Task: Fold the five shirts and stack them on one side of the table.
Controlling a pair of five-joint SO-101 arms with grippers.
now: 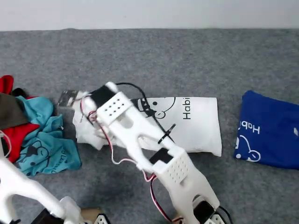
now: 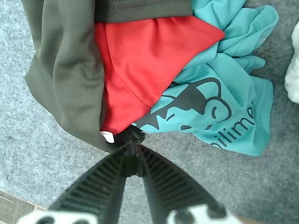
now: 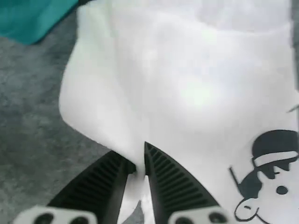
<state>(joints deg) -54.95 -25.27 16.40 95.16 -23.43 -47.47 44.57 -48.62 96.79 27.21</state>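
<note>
High view: a grey, felt-like table fills most of the scene, and a plain white wall runs along its far edge.

The right gripper is closed on the white cotton shirt with a black cartoon print. Its two black ribbed fingers stand almost together, with a thin fold of the white cloth pinched between them. From above, this shirt lies in the middle of the table. The half nearer the blue shirt is flat and rectangular. The other end, under the right arm's wrist, is bunched up.

The left gripper is also closed. Its tips meet on nothing, in the air above the edge of a dark olive shirt, near a small white tag.

The olive shirt sits in a loose heap with a red shirt and a teal shirt with a dark print. The red one is tucked under the olive and overlaps the teal. From above, the heap sits at one side of the table, and its teal cloth lies near the crumpled end of the white shirt.

A neatly folded blue shirt with white print lies at the opposite side, apart from the white one. The right arm's white links cross over the white shirt and hide part of its print.
</note>
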